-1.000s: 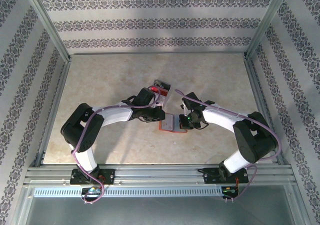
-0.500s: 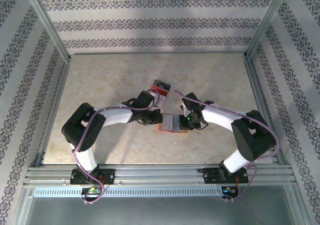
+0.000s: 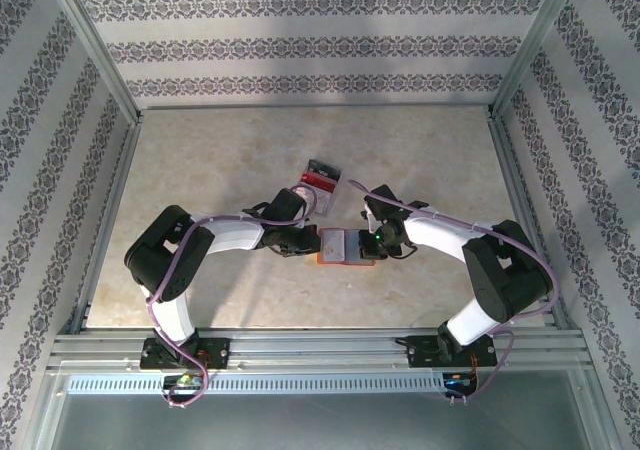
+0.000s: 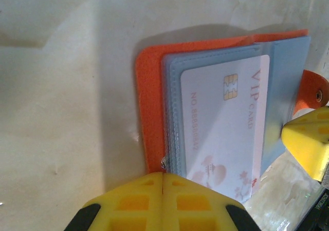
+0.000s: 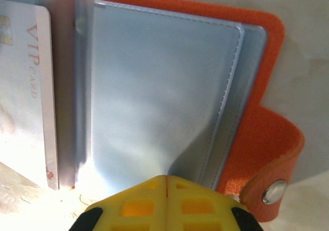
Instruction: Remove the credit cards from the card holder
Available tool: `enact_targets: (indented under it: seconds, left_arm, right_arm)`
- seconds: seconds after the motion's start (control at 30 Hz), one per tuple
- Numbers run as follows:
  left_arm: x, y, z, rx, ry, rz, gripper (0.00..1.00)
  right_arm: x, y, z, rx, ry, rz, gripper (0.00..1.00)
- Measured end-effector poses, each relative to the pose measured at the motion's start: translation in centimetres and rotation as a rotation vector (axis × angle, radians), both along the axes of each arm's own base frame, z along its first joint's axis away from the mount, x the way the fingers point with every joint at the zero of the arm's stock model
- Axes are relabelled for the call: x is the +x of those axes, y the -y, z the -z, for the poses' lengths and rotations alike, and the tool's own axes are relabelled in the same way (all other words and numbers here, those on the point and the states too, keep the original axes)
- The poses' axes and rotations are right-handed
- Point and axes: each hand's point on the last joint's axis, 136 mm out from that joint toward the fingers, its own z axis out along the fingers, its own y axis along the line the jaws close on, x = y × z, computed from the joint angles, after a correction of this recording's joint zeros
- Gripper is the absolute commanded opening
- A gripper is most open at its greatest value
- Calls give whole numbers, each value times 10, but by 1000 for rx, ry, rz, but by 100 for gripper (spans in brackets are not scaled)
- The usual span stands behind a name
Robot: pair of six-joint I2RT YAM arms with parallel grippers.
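Grippers first: from above we see the left gripper point(image 3: 310, 242) at the left end of the card holder point(image 3: 342, 247) and the right gripper point(image 3: 369, 241) at its right end. The two arms reach in from either side toward the middle of the table point(image 3: 200, 170). The holder lies open and flat, an orange rim around grey-blue pockets. Just beyond it, on the far side, sits a clear plastic box point(image 3: 322, 178) with red contents, apart from both grippers.

From the left wrist we see that gripper's yellow fingers point(image 4: 128, 203) pressed together. Their tips are right at the holder's edge, where the blue pocket leaves meet the orange cover. We cannot tell whether they pinch a leaf between them. A white card point(image 4: 226, 123), printed "VIP CARD" and carrying a gold chip, sits in the top pocket of the left half. One yellow finger of the right gripper rests at the holder's right end, just beside the orange snap tab point(image 4: 312, 93).

From the right wrist we see the right gripper's fingers point(image 5: 205, 208) pressed together too, their tips at the edge of a blue pocket leaf on the right half. The card lies beyond the fold in the left half. The snap tab, with its metal stud point(image 5: 275, 191), curls up just beside the fingertips.
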Motion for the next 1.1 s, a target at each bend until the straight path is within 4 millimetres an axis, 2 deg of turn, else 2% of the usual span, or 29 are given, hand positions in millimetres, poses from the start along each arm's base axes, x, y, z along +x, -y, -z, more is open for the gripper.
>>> enact_targets:
  seconds: [0.2,0.3,0.57,0.77,0.9,1.1]
  left_arm:
    - [1,1,1,-3,3,0,3]
    - [1,1,0,-4,5,0,3]
    - [1,1,0,-4,4,0,3]
    - [1,1,0,-4,4,0,3]
    - [1,1,0,-4,4,0,3]
    - [1,1,1,-4,4,0,3]
  right_arm:
    - [-1,-2,-2,23,-10,2,10]
    - [1,-3,-10,42,3,4,15]
    - [16,-21,-73,188,157,-7,19]
    - [22,-44,-92,340,176,5,20]
    - [24,-55,-81,410,138,23,23]
    - [18,-56,-44,410,36,61,24]
